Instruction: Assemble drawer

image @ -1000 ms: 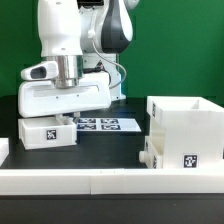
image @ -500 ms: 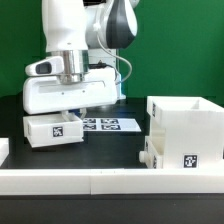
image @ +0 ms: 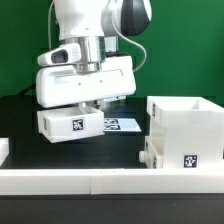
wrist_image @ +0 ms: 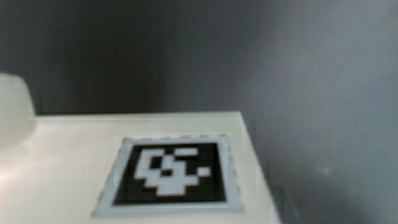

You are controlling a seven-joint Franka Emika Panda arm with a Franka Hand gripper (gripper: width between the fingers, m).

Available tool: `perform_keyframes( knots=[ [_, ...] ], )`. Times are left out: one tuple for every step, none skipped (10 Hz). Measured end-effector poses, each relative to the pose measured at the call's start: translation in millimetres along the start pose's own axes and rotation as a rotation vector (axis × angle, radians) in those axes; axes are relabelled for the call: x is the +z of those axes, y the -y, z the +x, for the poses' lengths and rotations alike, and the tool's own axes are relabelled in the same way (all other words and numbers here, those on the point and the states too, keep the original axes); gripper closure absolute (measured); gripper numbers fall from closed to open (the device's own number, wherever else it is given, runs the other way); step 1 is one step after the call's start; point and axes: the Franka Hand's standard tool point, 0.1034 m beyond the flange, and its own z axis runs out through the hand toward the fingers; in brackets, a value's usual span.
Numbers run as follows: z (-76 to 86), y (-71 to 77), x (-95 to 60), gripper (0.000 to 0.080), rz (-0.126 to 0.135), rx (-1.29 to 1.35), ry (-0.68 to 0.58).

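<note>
My gripper [image: 86,106] is shut on a small white open-top tray [image: 69,123] with a black-and-white tag on its front, and holds it just above the black table at the exterior view's left of centre. The wrist view shows the tray's white face and tag [wrist_image: 169,170] close up; a fingertip shows at the left edge there. The large boxy white housing [image: 186,118] stands at the exterior view's right. A lower white part with a tag [image: 172,156] stands against the housing's front; I cannot tell whether it is the second tray.
The marker board [image: 122,125] lies flat on the table behind the held tray. A low white border wall [image: 100,181] runs along the front edge. A green backdrop stands behind the arm.
My gripper has moved toward the exterior view's right and slightly up, carrying the small tray with it, closer to the housing. The housing has not moved.
</note>
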Motion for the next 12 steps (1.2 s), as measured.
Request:
perform_keyframes(
  knots=[
    [15.6,7.9,-2.5,0.0757,0.021,0.001,0.014],
    [29.5,12.2,-5.9,0.0757,0.033,-0.009,0.019],
    [34.6,12.0,-7.3,0.0757,0.03,-0.015,0.012],
    [32.5,12.0,-6.2,0.0757,0.031,-0.026,0.014],
    [32.4,11.8,-6.1,0.0757,0.032,-0.059,0.014],
    [32.2,11.7,-5.9,0.0757,0.032,-0.132,0.013],
    [31.1,9.9,-4.8,0.0757,0.034,-0.227,0.013],
    [30.7,6.1,-2.9,0.0757,0.037,-0.322,0.015],
    [34.6,3.6,-1.7,0.0757,0.044,-0.446,0.026],
    [39.1,1.0,-0.3,0.0757,0.051,-0.547,0.037],
    [40.4,-1.1,1.0,0.0757,0.049,-0.654,0.044],
    [38.3,-1.7,1.7,0.0757,0.05,-0.711,0.047]
  ],
)
